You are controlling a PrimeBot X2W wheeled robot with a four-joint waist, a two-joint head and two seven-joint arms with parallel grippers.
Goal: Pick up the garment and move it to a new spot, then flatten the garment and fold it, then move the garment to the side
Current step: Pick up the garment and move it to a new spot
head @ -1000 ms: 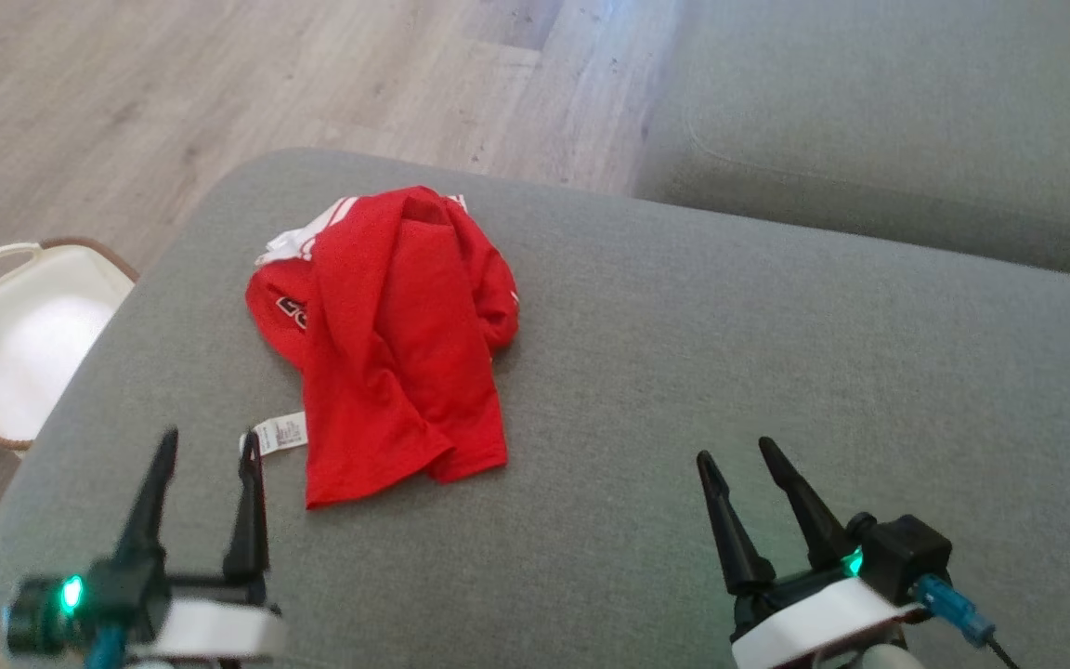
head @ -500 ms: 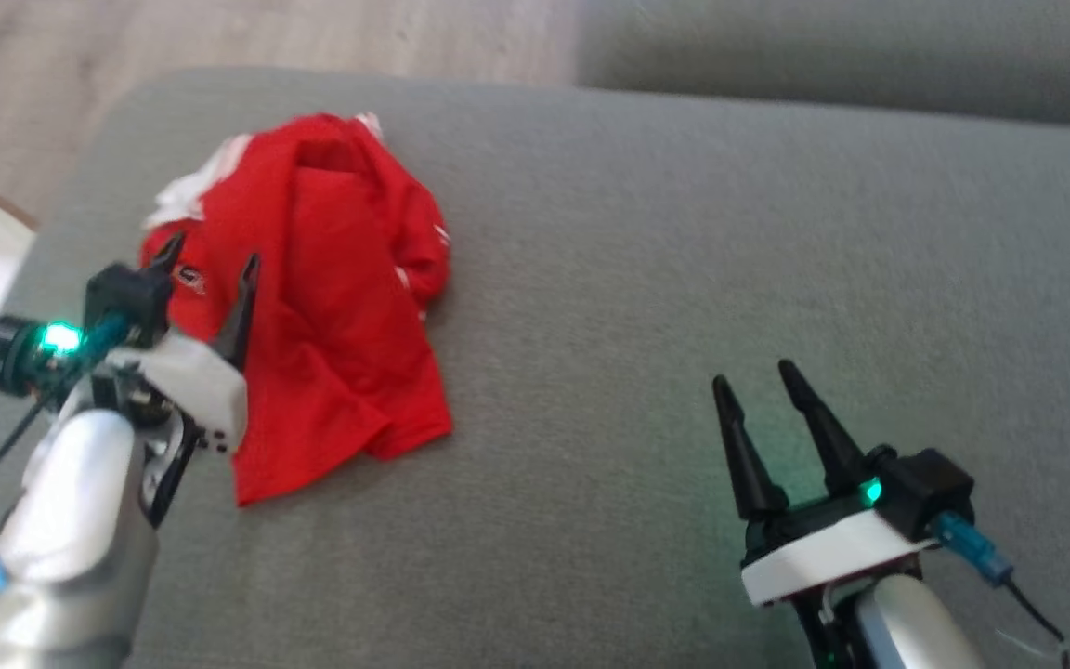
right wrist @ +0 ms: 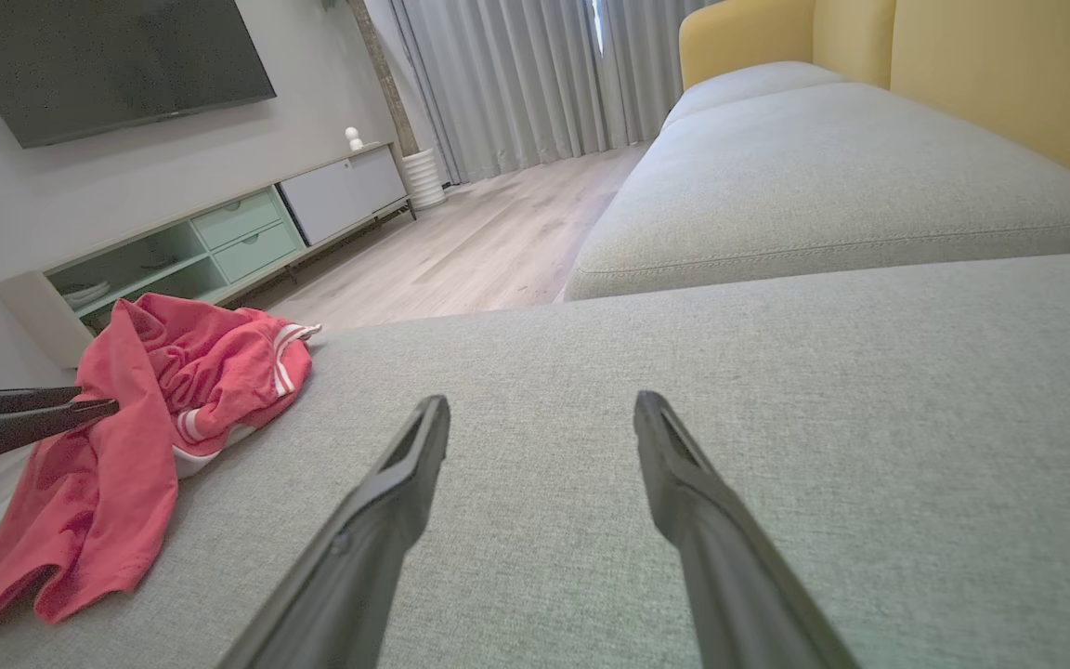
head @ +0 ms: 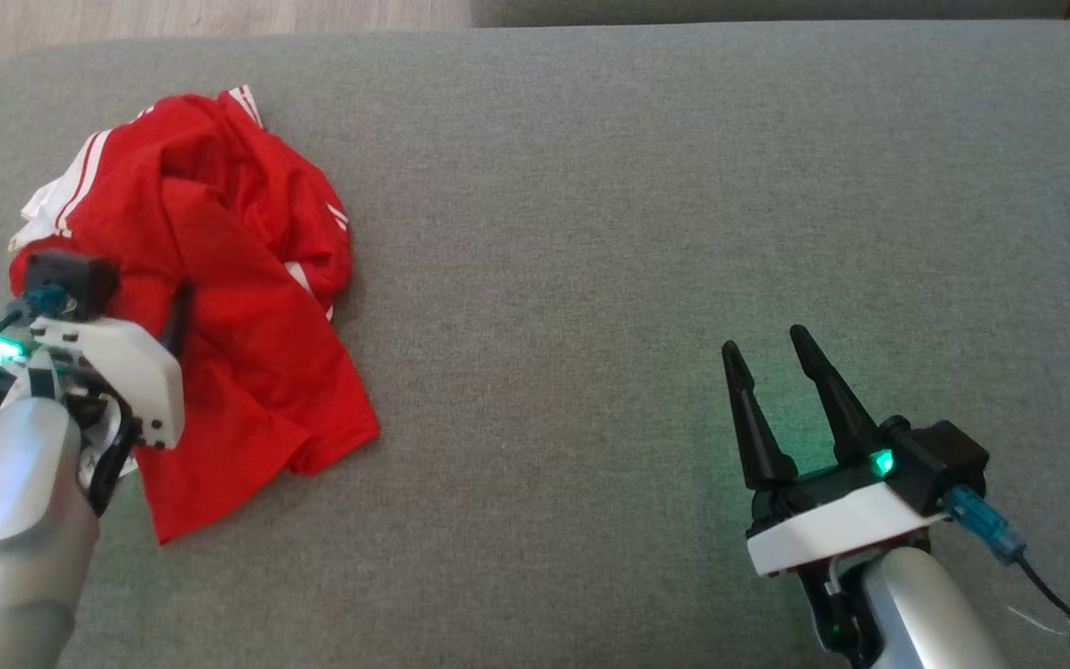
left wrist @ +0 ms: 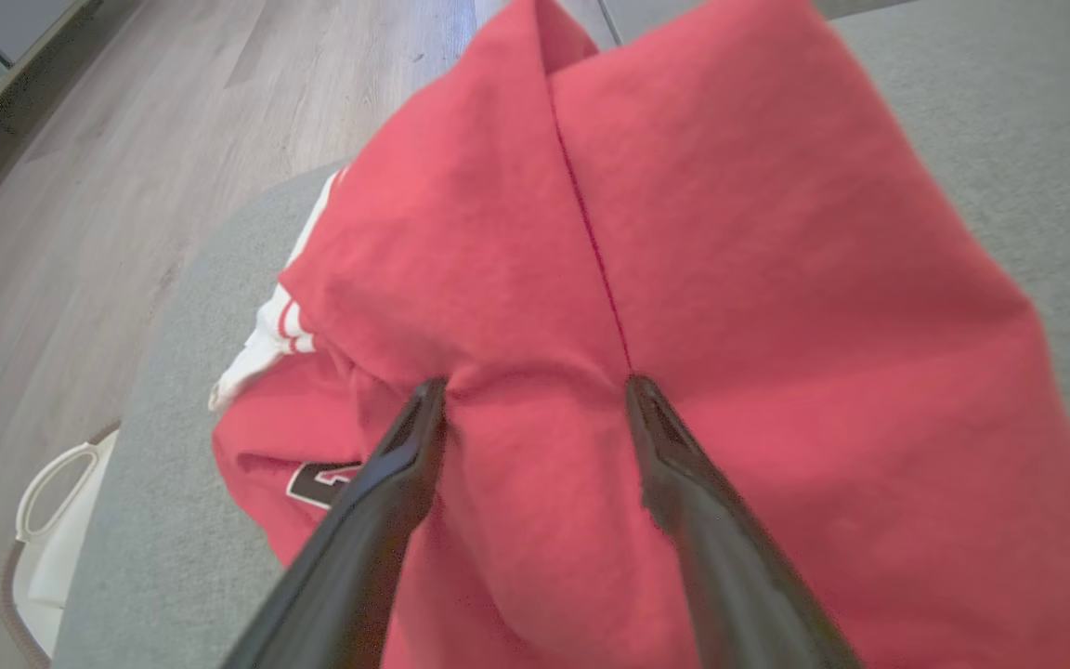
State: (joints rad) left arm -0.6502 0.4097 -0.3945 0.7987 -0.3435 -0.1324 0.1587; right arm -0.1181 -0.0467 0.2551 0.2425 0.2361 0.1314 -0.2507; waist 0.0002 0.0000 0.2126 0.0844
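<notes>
A: Position of garment (head: 247, 344)?

B: Crumpled at the left end of the grey cushion (head: 637, 232), red with white stripes. Long axis roughly far-to-near in the head view: hem end toward the robot, striped end away.

A: State of left gripper (left wrist: 535, 386)?

B: Spread wide, clamped on nothing. Sits right over the heap, about mid-length. In the left wrist view, both tips apparently dimpling the cloth, a raised fold between them, a dark crease running away from one tip.

A: And right gripper (head: 763, 340)?

B: Also spread wide, empty. Hovers over bare cushion, well apart from the garment, off to its right.

A: Nearer arm, then?

B: Left, no contest. Judged step: first pick, not yet closed.

A: Relation to watch?

B: Closing line against that fold. Looks crosswise to it, so likely to pinch it on closing; judgement only. New spot presumably rightward, on the open cushion between the two grippers.

A: Risk?

B: Catching the top layer only and dragging the rest. Cannot tell the layer count under the tips.
</notes>
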